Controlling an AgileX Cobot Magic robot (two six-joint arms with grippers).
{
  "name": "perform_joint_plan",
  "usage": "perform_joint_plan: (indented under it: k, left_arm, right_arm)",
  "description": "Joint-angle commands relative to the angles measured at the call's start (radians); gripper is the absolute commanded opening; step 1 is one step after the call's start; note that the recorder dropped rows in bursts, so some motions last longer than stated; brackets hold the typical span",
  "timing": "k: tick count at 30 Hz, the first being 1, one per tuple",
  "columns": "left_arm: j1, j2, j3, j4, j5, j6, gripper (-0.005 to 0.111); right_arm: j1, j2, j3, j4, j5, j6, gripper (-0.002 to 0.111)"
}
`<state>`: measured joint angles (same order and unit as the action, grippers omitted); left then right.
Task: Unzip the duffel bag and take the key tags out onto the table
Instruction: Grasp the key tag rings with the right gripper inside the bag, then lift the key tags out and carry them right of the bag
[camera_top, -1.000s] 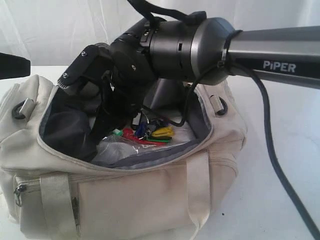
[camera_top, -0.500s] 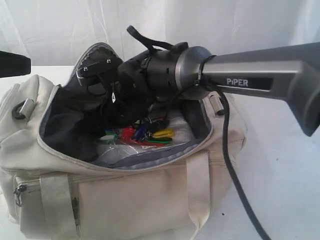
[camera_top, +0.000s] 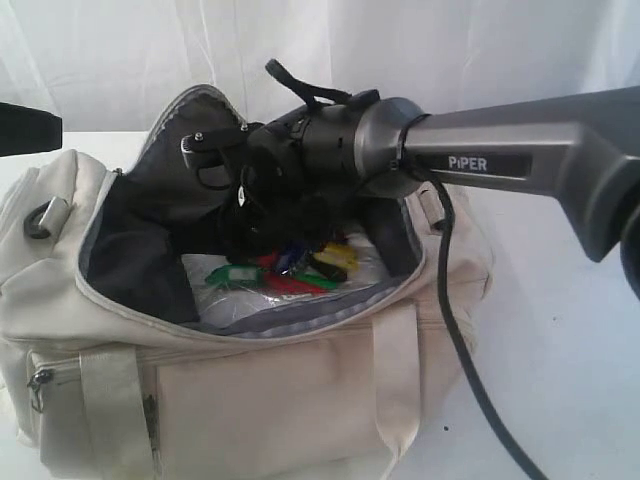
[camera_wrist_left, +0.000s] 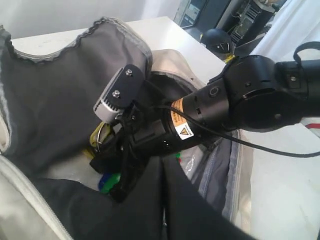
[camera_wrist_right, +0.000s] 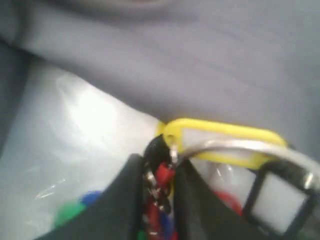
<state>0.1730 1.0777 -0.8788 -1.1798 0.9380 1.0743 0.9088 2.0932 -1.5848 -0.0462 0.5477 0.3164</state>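
Observation:
The cream duffel bag (camera_top: 280, 390) stands unzipped on the white table (camera_top: 560, 360), its dark lining showing. The key tags (camera_top: 300, 270), red, green, yellow and blue on silver rings, lie inside on clear plastic. My right gripper (camera_top: 265, 240) reaches down into the opening from the right. In the right wrist view its fingers are shut on the key tags (camera_wrist_right: 220, 142) at the ring bunch, right gripper (camera_wrist_right: 159, 167). My left gripper (camera_wrist_left: 162, 165) hovers over the bag's mouth, shut, with nothing visible between its fingers. It looks at the right gripper (camera_wrist_left: 119, 175) and the tags (camera_wrist_left: 107, 181).
A crumpled clear plastic bag (camera_top: 225, 300) lies under the tags. The far flap (camera_top: 190, 110) of the bag stands up behind the right arm. The arm's black cable (camera_top: 465, 340) hangs over the bag's right end. A dark blurred shape (camera_top: 25, 130) sits at the left edge.
The right arm has dropped lower and deeper into the bag. Its fingers have closed on the tag bunch, and the tags have shifted a little. The far flap now stands higher.

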Motion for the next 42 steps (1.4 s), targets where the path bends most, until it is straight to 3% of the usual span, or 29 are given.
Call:
perform_joint_plan:
  k: [1,19,27,36,42]
  left_arm:
    - [0.003,-0.012,0.004,-0.029,0.019,0.005,0.000]
    - [0.003,-0.012,0.004,-0.029,0.019,0.005,0.000]
    - [0.003,-0.012,0.004,-0.029,0.023,0.006,0.000]
    - [0.003,-0.012,0.004,-0.029,0.034,0.006,0.000]
    - [0.003,-0.012,0.004,-0.029,0.036,0.006,0.000]
  right_arm:
    - [-0.005,-0.026,0.002,-0.006,0.030,0.001,0.000]
    - [-0.035,-0.348,0.002,-0.042,0.072,-0.062,0.000]
    - [-0.047,-0.474,0.002,-0.059,0.178,-0.134,0.000]
    - [-0.181,-0.598,0.005,-0.065,0.380,-0.206,0.000]
    - [-0.255,-0.708,0.071,-0.130,0.413,-0.211,0.000]
